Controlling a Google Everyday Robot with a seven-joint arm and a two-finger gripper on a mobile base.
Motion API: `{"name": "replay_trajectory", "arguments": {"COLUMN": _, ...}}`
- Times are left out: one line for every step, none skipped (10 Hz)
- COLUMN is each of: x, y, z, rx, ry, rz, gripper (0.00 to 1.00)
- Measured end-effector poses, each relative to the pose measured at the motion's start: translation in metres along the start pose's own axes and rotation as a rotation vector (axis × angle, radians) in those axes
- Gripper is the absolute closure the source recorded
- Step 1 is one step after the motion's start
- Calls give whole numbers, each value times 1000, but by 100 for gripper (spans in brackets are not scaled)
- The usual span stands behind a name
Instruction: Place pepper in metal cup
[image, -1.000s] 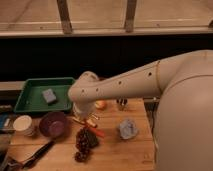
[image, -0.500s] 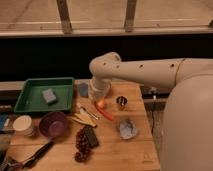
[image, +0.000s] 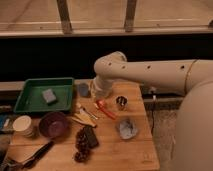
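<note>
Reaches in from the right, white arm (image: 150, 74) bent downward at its far end, gripper (image: 101, 93) hanging low beneath the wrist.

A: What of the gripper (image: 101, 96)?
B: Tucked under the white arm (image: 150, 75) near the table's back edge; its lower end sits just above the pepper (image: 105, 109), and whether the two touch is unclear.
A: And the arm itself?
B: Its body runs off the right edge; the base is not visible.
A: The metal cup (image: 121, 102)?
B: Too small and dim to read its inside.
A: Lower left corner?
B: Dark utensils (image: 27, 157) cut by the frame; the blue thing (image: 83, 89) left of the gripper is in full view.
</note>
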Motion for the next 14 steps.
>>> {"name": "replay_trajectory", "arguments": {"x": -7, "y": -7, "z": -8, "rx": -5, "ry": -35, "rz": 8, "gripper": 100}}
{"name": "replay_trajectory", "arguments": {"x": -15, "y": -17, "z": -23, "rx": -5, "ry": -86, "rz": 18, "gripper": 100}}
{"name": "replay_trajectory", "arguments": {"x": -24, "y": -27, "z": -37, "rx": -4, "ry": -134, "rz": 29, "gripper": 100}}
{"name": "replay_trajectory", "arguments": {"x": -35, "y": -36, "z": -46, "rx": -10, "ry": -170, "rz": 39, "gripper": 100}}
{"name": "replay_trajectory", "arguments": {"x": -46, "y": -44, "z": -48, "rx": -24, "ry": -192, "rz": 48, "gripper": 100}}
{"name": "replay_trajectory", "arguments": {"x": -57, "y": -57, "z": -49, "rx": -44, "ry": -209, "rz": 61, "gripper": 100}}
{"name": "replay_trajectory", "arguments": {"x": -66, "y": -72, "z": -48, "rx": -67, "ry": -218, "rz": 75, "gripper": 100}}
{"name": "replay_trajectory", "arguments": {"x": -74, "y": -87, "z": -47, "rx": -95, "ry": -224, "rz": 95, "gripper": 100}}
{"name": "replay_trajectory", "arguments": {"x": -77, "y": -97, "z": -46, "rx": -113, "ry": -226, "rz": 114, "gripper": 100}}
{"name": "replay_trajectory", "arguments": {"x": -80, "y": -106, "z": -45, "rx": -130, "ry": -230, "rz": 133, "gripper": 100}}
{"name": "replay_trajectory", "arguments": {"x": -81, "y": -108, "z": -46, "rx": -131, "ry": -232, "rz": 137, "gripper": 100}}
{"name": "replay_trajectory", "arguments": {"x": -81, "y": -107, "z": -46, "rx": -132, "ry": -231, "rz": 136, "gripper": 100}}
{"name": "replay_trajectory", "arguments": {"x": -82, "y": -105, "z": -45, "rx": -133, "ry": -230, "rz": 134, "gripper": 100}}
{"name": "replay_trajectory", "arguments": {"x": -82, "y": -106, "z": -44, "rx": -137, "ry": -234, "rz": 138, "gripper": 100}}
